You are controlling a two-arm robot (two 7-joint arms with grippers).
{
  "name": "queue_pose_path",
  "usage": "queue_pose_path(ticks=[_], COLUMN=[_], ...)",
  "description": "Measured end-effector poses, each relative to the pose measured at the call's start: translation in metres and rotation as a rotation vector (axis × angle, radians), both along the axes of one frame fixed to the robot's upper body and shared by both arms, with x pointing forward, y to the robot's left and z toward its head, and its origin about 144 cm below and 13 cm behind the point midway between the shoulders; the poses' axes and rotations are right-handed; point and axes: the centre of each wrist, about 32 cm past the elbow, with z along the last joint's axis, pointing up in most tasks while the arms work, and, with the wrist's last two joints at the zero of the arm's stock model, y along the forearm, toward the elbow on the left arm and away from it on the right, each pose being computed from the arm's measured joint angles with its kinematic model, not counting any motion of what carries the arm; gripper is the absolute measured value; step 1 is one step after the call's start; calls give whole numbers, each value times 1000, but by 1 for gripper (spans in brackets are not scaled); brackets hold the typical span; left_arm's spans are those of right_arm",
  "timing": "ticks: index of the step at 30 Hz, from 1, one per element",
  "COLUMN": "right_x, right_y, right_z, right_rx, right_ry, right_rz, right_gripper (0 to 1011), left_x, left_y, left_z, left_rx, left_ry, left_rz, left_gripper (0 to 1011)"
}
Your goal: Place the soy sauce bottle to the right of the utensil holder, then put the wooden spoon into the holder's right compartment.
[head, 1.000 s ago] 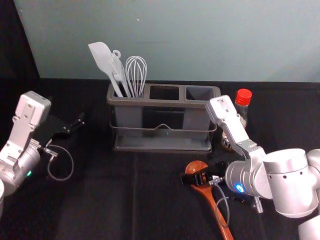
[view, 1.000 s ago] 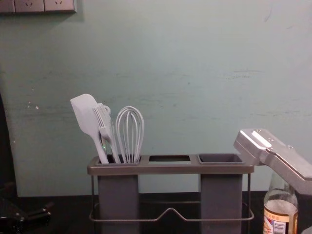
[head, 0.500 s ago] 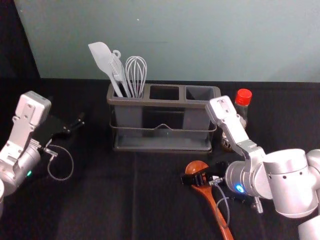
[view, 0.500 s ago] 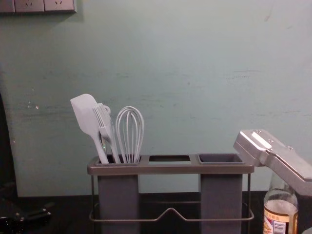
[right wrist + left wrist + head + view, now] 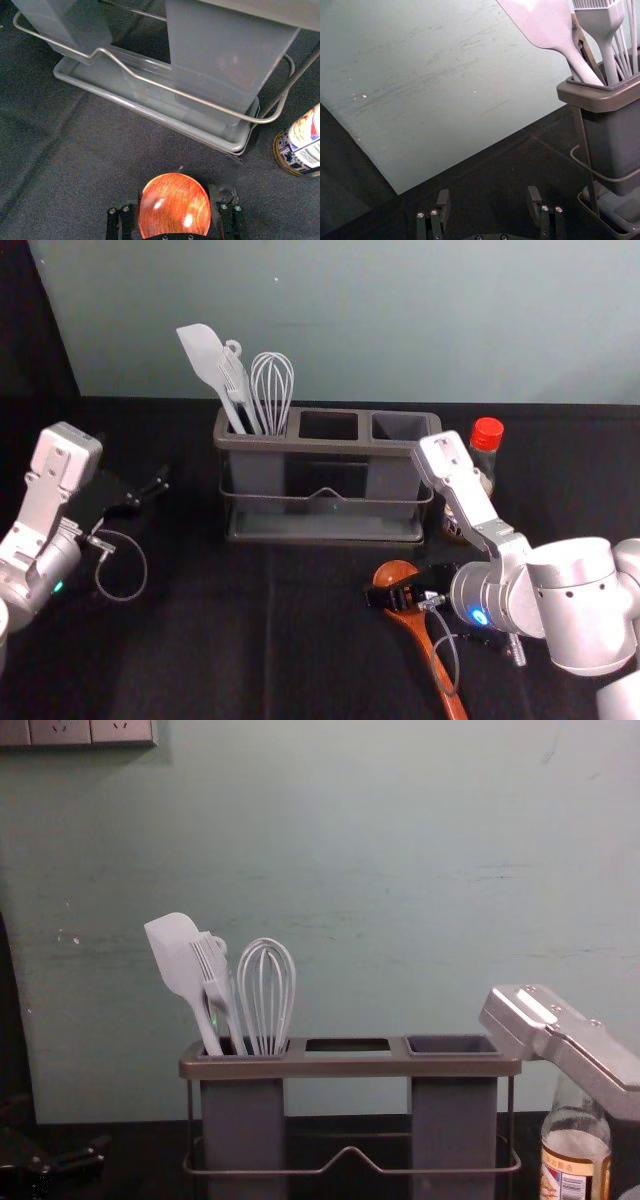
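Note:
The wooden spoon [image 5: 396, 572] lies on the dark cloth in front of the holder. My right gripper [image 5: 408, 592] is down at its bowl end; in the right wrist view the right gripper [image 5: 174, 207] is shut on the spoon [image 5: 175, 202], a finger against either side of the bowl. The soy sauce bottle [image 5: 487, 434] stands upright just right of the utensil holder [image 5: 325, 537], partly behind my right arm; its label shows in the chest view on the bottle [image 5: 576, 1160]. The left gripper [image 5: 150, 492] is parked at the left; in its wrist view the left gripper [image 5: 489, 202] is open and holds nothing.
A white spatula [image 5: 205, 355], a brush and a whisk [image 5: 272, 390] stand in the holder's left compartment. The middle and right [image 5: 400, 426] compartments hold no utensils. A wire rail [image 5: 330, 495] runs along the holder's front. The wall rises behind.
The right gripper's fingertips and the spoon have shifted very slightly to the right. The left arm, bottle and holder have stayed still.

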Motion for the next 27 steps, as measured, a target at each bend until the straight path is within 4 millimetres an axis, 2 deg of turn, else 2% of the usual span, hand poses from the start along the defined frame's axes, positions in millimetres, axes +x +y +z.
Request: queue_pose_path(ticks=[8, 15, 22, 27], right_x=[0, -10, -24, -32], right_y=[0, -3, -16, -33], right_z=[0, 6, 19, 28], right_rx=[0, 8, 63, 131], right_ry=[0, -72, -194, -328], right_rz=[0, 48, 91, 131], right_gripper=[829, 829, 829, 829], left_x=[0, 0, 0, 0], left_y=[0, 0, 0, 0], left_z=[0, 0, 0, 0], left_rx=[0, 0, 0, 0], left_ry=[0, 0, 0, 0], left_rz=[0, 0, 0, 0], left_gripper=[1005, 1005, 1005, 1005])
